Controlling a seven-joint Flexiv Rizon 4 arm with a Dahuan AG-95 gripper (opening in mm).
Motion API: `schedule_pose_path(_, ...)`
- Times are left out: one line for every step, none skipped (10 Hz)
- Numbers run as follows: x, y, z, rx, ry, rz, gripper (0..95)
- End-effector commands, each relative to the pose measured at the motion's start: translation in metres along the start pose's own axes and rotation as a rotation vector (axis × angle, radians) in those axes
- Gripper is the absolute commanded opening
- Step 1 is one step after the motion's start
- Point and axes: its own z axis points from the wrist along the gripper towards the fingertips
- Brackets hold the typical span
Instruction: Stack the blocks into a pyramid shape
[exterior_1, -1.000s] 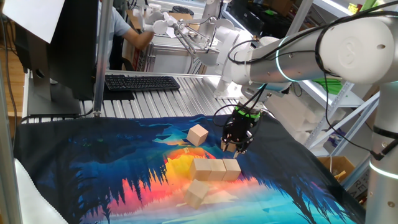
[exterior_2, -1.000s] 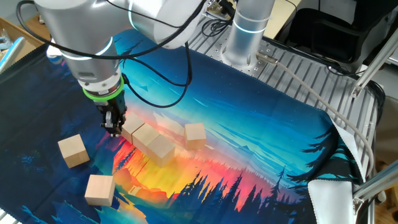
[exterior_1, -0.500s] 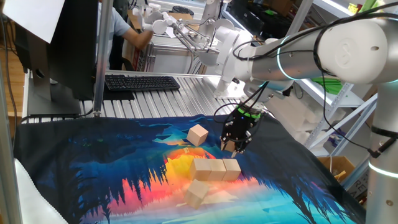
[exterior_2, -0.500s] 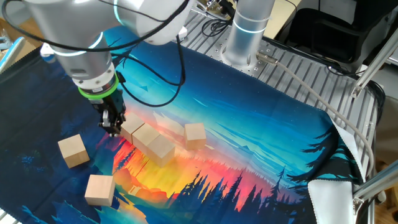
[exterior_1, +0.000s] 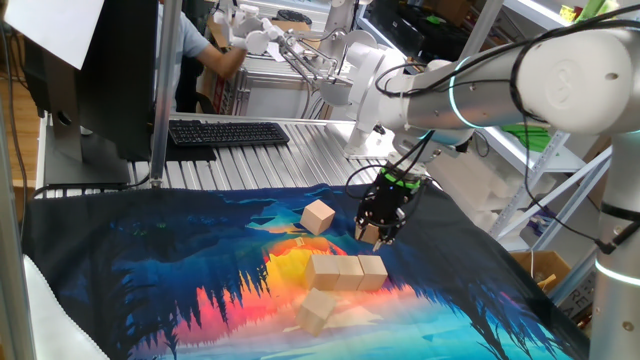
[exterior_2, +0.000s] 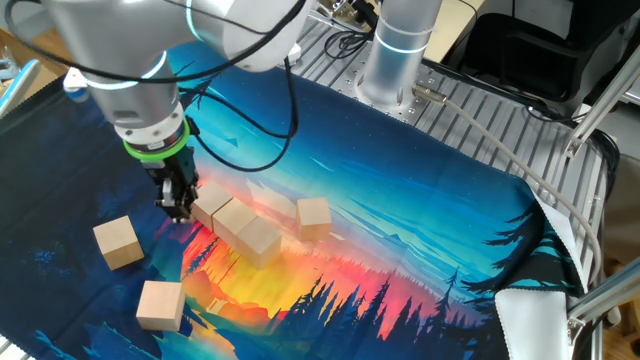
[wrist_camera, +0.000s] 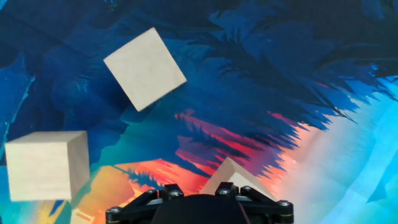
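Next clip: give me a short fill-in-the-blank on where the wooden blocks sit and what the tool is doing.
1. The row of touching blocks on the cloth holds ____ blocks.
2. Away from that row, ____ blocks lie singly on the cloth.
3. The tool is not holding a ____.
4. No block lies ____ another block yet.

Missing words: three; three; block; on top of

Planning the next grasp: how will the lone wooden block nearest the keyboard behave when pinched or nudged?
The block looks like rigid plain wood, so it should not deform. Its flat faces suggest sliding or pivoting, not rolling. It rests on the printed cloth, which may drag and bunch slightly.
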Motion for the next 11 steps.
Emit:
schedule_pose_path(0.0028,-0.0028,-0.0006,0.000,-0.010,-0.006,38.0)
schedule_pose_path(0.0048,-0.0037,0.0011,0.001,-0.010,-0.007,38.0)
schedule_pose_path(0.0099,-0.0064,0.0039,0.017,-0.036,-0.020,38.0)
schedule_pose_path(0.0099,-0.0064,0.0039,0.038,-0.065,-0.041,38.0)
schedule_pose_path(0.0099,-0.0064,0.0039,0.042,-0.070,-0.040,38.0)
schedule_pose_path(0.0099,-0.0064,0.0039,0.045,-0.061,-0.049,38.0)
schedule_pose_path(0.0099,-0.0064,0.0039,0.045,-0.063,-0.053,38.0)
schedule_pose_path(0.0099,-0.0064,0.0039,0.043,-0.060,-0.072,38.0)
schedule_pose_path(0.0099,-0.0064,0.0039,0.041,-0.055,-0.103,38.0)
schedule_pose_path(0.0099,-0.0064,0.0039,0.039,-0.051,-0.149,38.0)
schedule_pose_path(0.0099,-0.0064,0.0039,0.037,-0.049,-0.166,38.0)
